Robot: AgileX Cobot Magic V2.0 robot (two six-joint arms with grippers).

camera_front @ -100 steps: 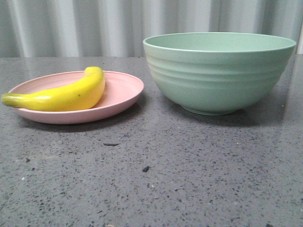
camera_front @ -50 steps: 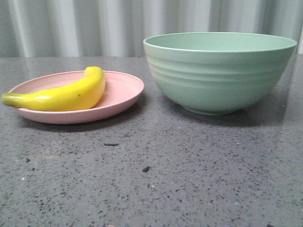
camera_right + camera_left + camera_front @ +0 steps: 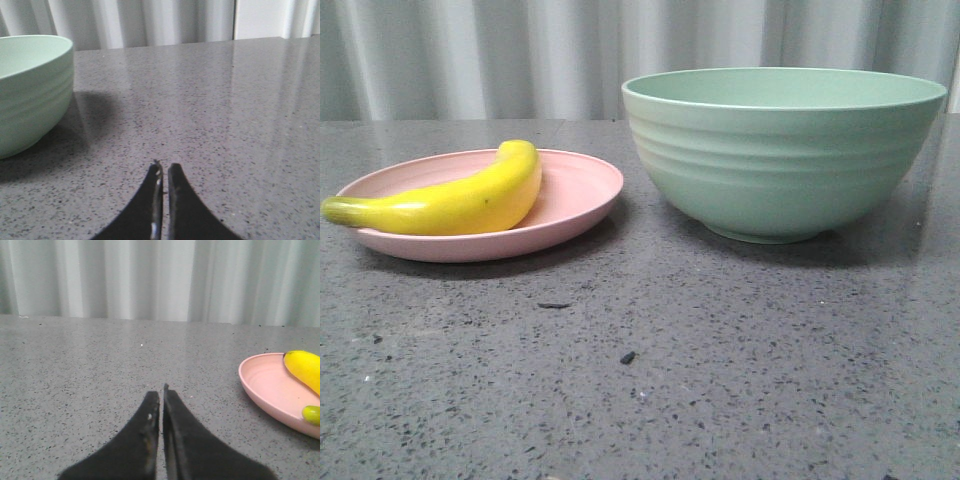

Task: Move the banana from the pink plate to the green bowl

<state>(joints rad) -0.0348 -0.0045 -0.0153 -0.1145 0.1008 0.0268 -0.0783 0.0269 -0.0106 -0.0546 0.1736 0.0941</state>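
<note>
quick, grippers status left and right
Left gripper: closed, holding nothing, beside the shallow pale pink plate.
Right gripper: closed, holding nothing, near the ridged mint-green bowl.

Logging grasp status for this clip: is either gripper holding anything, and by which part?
Nothing is held. The left gripper and right gripper are both shut on nothing; the banana lies on the pink plate.

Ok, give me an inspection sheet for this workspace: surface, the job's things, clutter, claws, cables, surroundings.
Surface: grey speckled table, a few dark specks.
Job's things: banana lying on the pink plate, one end past the rim; green bowl upright to its right, apart from it.
Clutter: nothing seen.
Claws: left claw shut, empty, beside the plate; right claw shut, empty, beside the bowl.
Cables: nothing seen.
Surroundings: pale curtain behind.
</note>
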